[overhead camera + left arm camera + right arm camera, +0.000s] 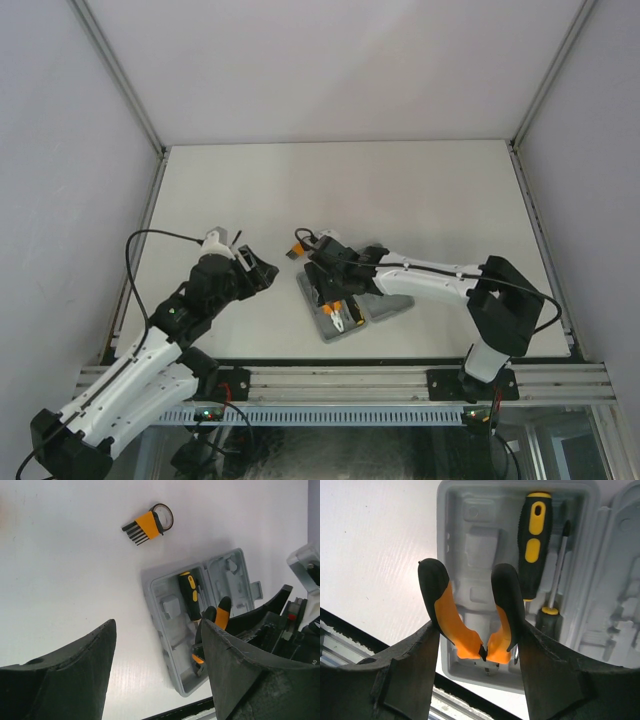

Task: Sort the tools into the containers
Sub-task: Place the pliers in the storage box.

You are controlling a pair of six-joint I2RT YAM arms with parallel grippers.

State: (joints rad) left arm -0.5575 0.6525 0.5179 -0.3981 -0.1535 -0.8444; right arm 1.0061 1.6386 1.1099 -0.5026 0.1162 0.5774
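Bright, even light; soft shadows; left pincer (159, 645) looms blurred.

Left pincer (159, 650) spread wide and empty, right pincer (476, 640) angled downward, clamped on pliers (451, 622)

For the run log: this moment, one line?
right gripper: holds pliers over tool case; left gripper: open; hex-key set: on table
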